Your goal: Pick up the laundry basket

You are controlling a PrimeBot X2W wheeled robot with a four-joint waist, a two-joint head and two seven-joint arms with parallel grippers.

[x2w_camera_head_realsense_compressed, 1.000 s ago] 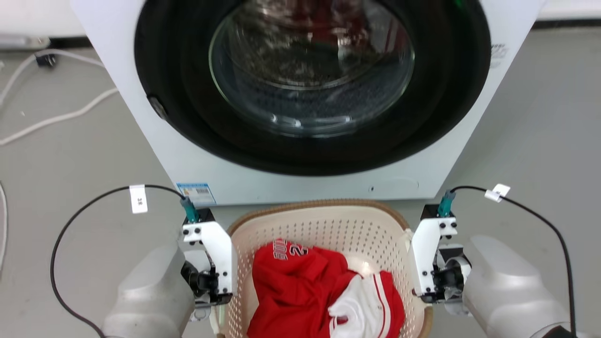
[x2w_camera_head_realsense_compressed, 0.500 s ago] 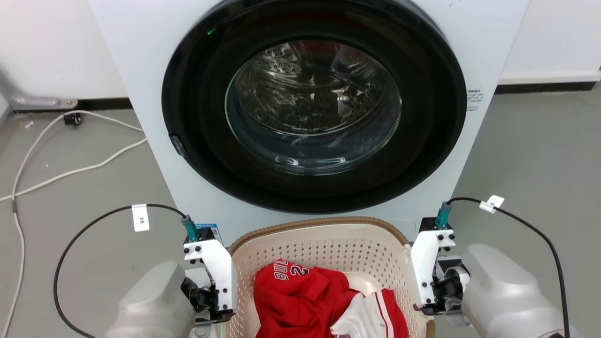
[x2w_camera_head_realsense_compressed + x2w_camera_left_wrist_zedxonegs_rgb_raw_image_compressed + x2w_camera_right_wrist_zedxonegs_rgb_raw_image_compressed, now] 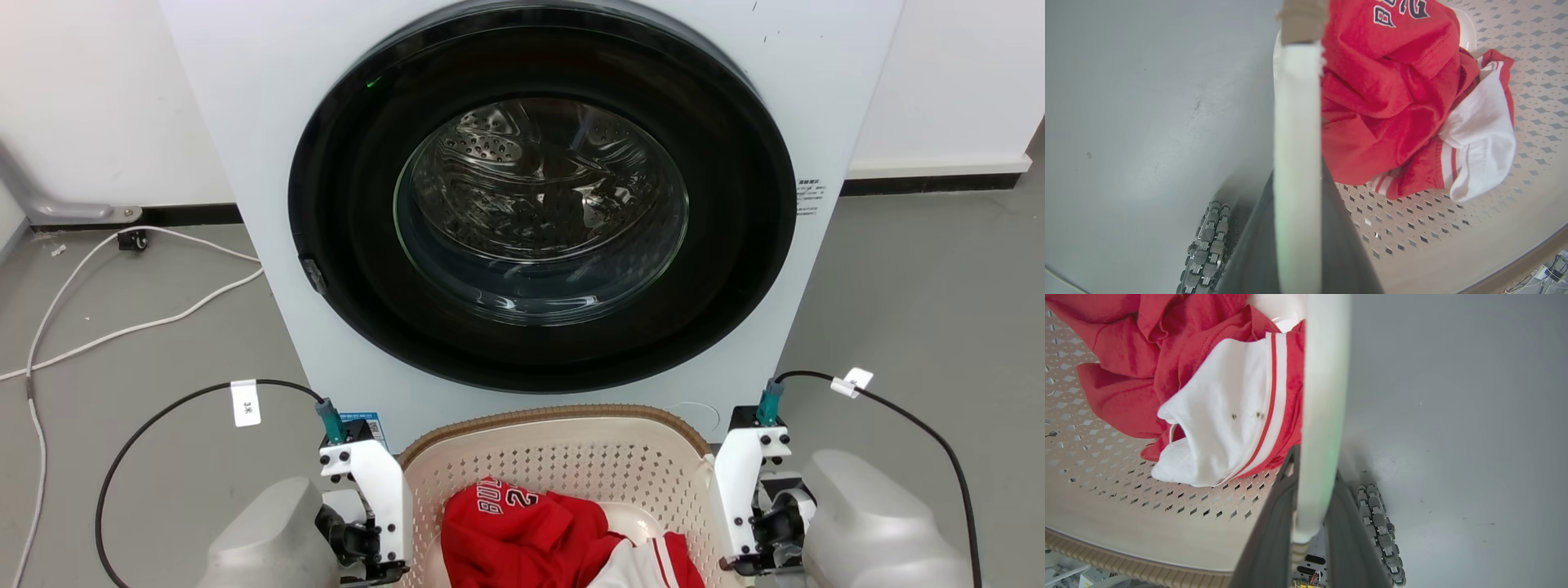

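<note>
Front-loading washing machine (image 3: pixel 539 212): flat white cabinet, broad glossy black round door, domed glass window over a perforated steel drum. It stands on a smooth grey floor (image 3: pixel 939 286). Laundry basket (image 3: pixel 571 453): cream plastic, rounded-rectangular, walls pierced with rows of small diamond holes, brown woven-look rim. It sits directly before the machine, below the door, between the two arms; whether it touches the floor cannot be told. Inside lies a crumpled red garment (image 3: pixel 522 531) with white striped trim. Left gripper (image 3: pixel 1296 175): dark tapered fingers clamped on either side of the smooth white left handle (image 3: pixel 1296 102). Right gripper (image 3: pixel 1314 461): likewise closed around the right handle (image 3: pixel 1325 375).
</note>
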